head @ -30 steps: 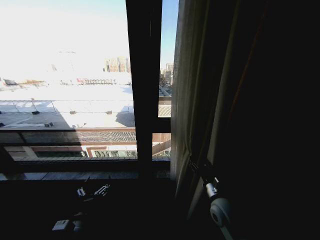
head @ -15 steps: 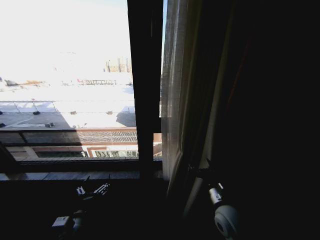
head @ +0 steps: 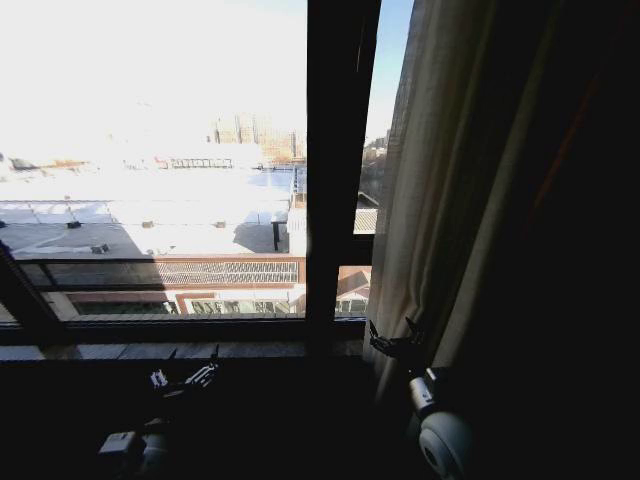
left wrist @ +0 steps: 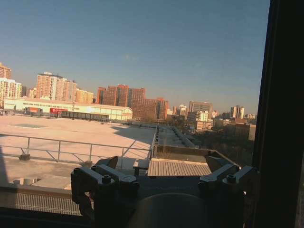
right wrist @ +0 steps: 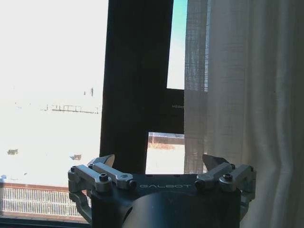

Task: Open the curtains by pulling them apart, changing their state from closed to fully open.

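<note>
The curtains show as one sheer white pleated panel [head: 440, 200] gathered at the right of the window, its edge hanging just right of the dark window frame bar [head: 335, 180]. My right gripper [head: 393, 338] stands open low against that edge, fingers spread and holding nothing. In the right wrist view the right gripper [right wrist: 159, 161] is open too, with one fingertip in front of the curtain [right wrist: 247, 95] and the other before the bar [right wrist: 137, 85]. The left gripper [head: 185, 378] hangs low at the left below the sill. It is open [left wrist: 161, 164] and faces the bare glass.
The windowsill [head: 150, 350] runs across below the glass. Right of the white panel everything is dark. A dark frame post [left wrist: 285, 118] stands beside the left gripper. Rooftops and buildings lie beyond the glass.
The window frame and curtain have shifted right in the picture, so the camera moved. My right gripper, earlier at a pinched fold of the curtain edge, now has its fingers spread and the fold hangs loose. The left gripper is unchanged.
</note>
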